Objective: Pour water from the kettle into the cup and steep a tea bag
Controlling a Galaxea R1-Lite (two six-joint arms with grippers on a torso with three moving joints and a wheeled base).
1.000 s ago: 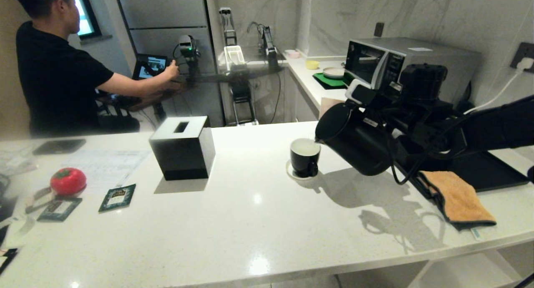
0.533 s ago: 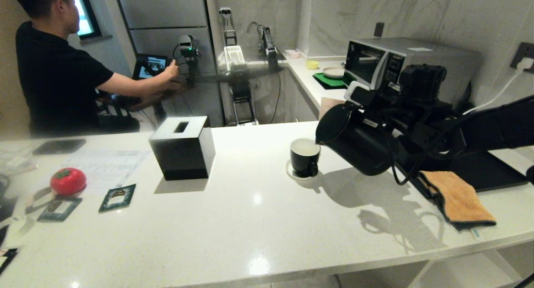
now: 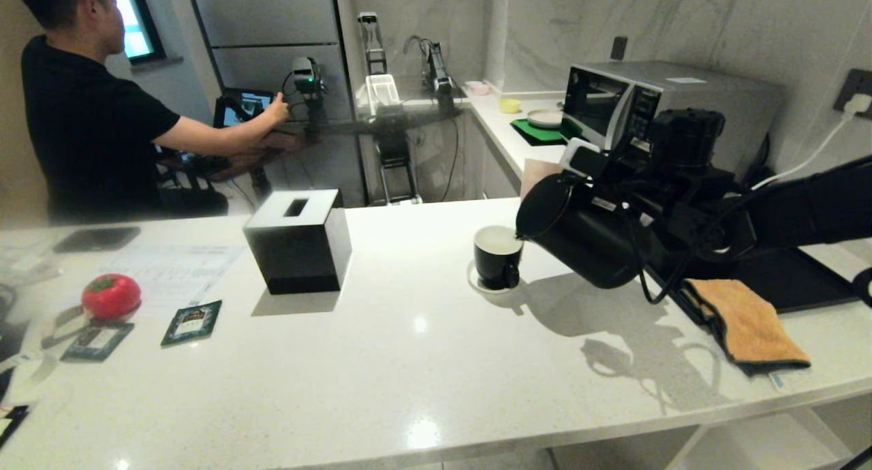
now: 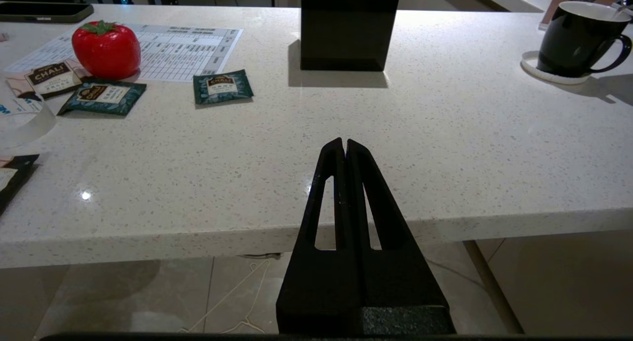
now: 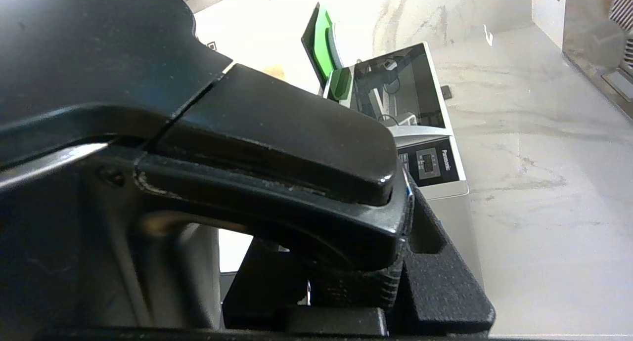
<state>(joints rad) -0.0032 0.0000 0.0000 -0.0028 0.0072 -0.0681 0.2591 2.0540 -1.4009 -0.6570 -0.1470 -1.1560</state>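
The black kettle [image 3: 586, 235] hangs tipped over the counter, its spout right at the rim of the black cup [image 3: 499, 257]. The cup stands on a small white saucer [image 3: 475, 281]. My right gripper [image 3: 616, 184] is shut on the kettle's handle [image 5: 277, 183], with the fingers [image 5: 435, 252] pressed against either side. Two teal tea bag packets [image 3: 192, 322] [image 3: 97, 340] lie flat at the counter's left. My left gripper [image 4: 344, 144] is shut and empty, held low before the counter's front edge. From there the cup [image 4: 576, 39] and a tea bag packet [image 4: 222, 86] are in sight.
A black cube tissue box [image 3: 298, 240] stands left of the cup. A red tomato-shaped thing [image 3: 111, 295] rests on a printed sheet. An orange cloth [image 3: 749, 323] and black tray [image 3: 811, 283] lie under my right arm. Behind are a microwave [image 3: 708, 92] and a person [image 3: 88, 122].
The kettle stays tipped at the cup with hardly any shift. The person at the back has moved an arm and leaned a little.
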